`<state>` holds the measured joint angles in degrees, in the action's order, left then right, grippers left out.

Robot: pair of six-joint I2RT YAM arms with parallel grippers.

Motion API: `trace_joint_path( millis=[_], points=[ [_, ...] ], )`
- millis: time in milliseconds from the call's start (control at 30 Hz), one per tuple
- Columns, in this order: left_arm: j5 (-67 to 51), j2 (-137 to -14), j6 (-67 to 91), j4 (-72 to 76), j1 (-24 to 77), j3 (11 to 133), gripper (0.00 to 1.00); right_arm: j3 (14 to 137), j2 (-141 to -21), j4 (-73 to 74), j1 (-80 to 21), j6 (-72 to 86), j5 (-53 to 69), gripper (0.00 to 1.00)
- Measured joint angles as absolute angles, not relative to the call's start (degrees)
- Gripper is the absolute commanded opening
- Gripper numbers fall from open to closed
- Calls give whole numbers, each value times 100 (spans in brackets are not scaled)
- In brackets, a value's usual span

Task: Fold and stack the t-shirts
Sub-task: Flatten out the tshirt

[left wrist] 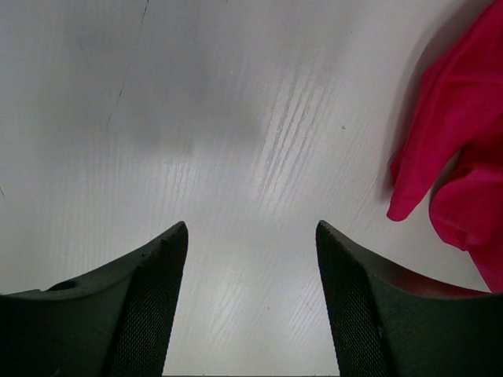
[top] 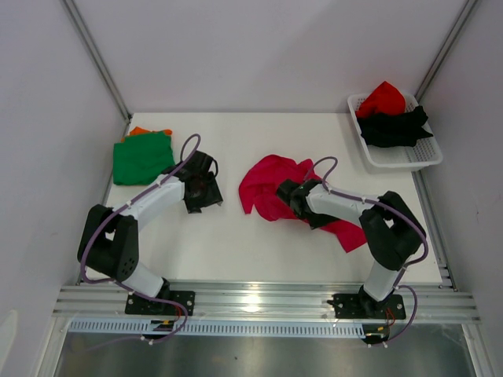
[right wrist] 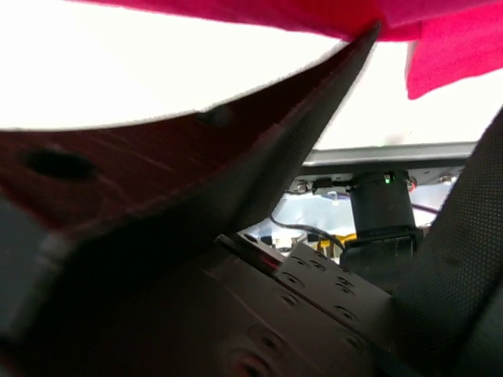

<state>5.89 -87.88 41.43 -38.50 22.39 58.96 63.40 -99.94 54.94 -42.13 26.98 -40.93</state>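
A crumpled magenta-pink t-shirt (top: 271, 182) lies mid-table. My right gripper (top: 288, 194) sits on its near right part. In the right wrist view the jaws stand apart, with magenta cloth (right wrist: 330, 14) draped across the tip of one finger (right wrist: 314, 118) and nothing pinched between them (right wrist: 432, 75). My left gripper (top: 206, 188) hovers left of the shirt, open (left wrist: 251, 228) over bare table, with the shirt's edge (left wrist: 460, 149) at its right. A folded green t-shirt (top: 143, 158) rests at the back left on an orange one (top: 140, 131). Red (top: 382, 97) and black (top: 395, 127) t-shirts fill the basket.
The white lattice basket (top: 428, 157) stands at the back right corner. White walls with metal posts close in the table on three sides. The aluminium rail (top: 259, 302) with both arm bases runs along the near edge.
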Motion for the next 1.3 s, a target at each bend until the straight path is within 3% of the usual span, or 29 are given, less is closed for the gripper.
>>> trace_joint_path(
  millis=[67, 100, 200, 433, 567, 700, 800, 1300],
  points=[
    [593, -8788, 4143, -3870, 2239, 5896, 69, 6340, -10007, 5489, -4167, 2659, -4091, 44],
    [596, -8785, 4143, -3876, 2239, 5896, 69, 6344, -10012, 5485, -4136, 2620, -4088, 34],
    [628, -8781, 4141, -3892, 2239, 5896, 69, 6368, -10060, 5435, -4071, 2515, -4080, 18],
    [701, -8764, 4139, -3964, 2239, 5896, 69, 6377, -10095, 5293, -3975, 2353, -3977, 6],
    [714, -8764, 4139, -3970, 2239, 5896, 69, 6377, -10095, 5216, -3972, 2309, -3927, 8],
    [714, -8764, 4139, -3970, 2239, 5896, 69, 6377, -10092, 5207, -4001, 2298, -3868, 34],
    [711, -8764, 4139, -3966, 2239, 5896, 69, 6377, -10064, 5253, -4119, 2351, -3870, 40],
    [692, -8764, 4139, -3962, 2239, 5896, 69, 6377, -10154, 5435, -4650, 2676, -3913, 39]
  ],
)
